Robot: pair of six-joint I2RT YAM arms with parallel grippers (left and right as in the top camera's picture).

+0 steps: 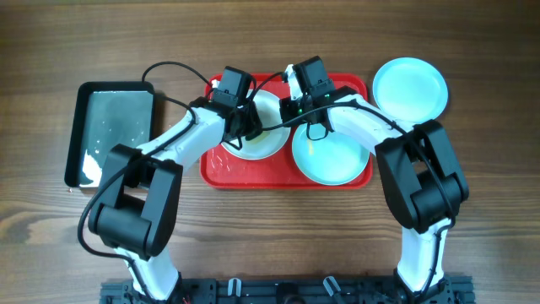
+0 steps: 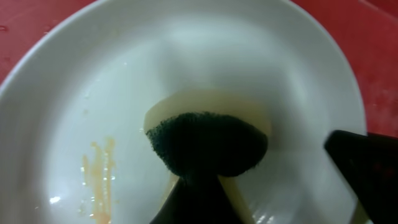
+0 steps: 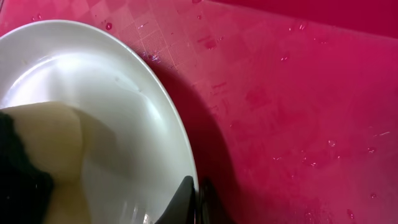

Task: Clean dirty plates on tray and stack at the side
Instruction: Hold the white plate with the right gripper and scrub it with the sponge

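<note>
The white plate point(image 1: 268, 145) lies at the left of the red tray point(image 1: 218, 173). My left gripper point(image 1: 249, 127) is shut on a yellow sponge with a dark green face point(image 2: 208, 140) and presses it onto the white plate point(image 2: 124, 93). An orange smear point(image 2: 99, 177) remains on the plate. My right gripper point(image 1: 291, 105) is shut on the white plate's rim point(image 3: 180, 155), with its fingertips point(image 3: 198, 199) either side of the edge. A turquoise plate point(image 1: 333, 160) lies at the tray's right. A second turquoise plate point(image 1: 410, 89) sits on the table beside the tray.
A narrow black tray point(image 1: 78, 135) holding water and foam stands at the left of the table. The red tray's floor point(image 3: 298, 112) is wet with droplets. Both arms cross over the red tray's back half.
</note>
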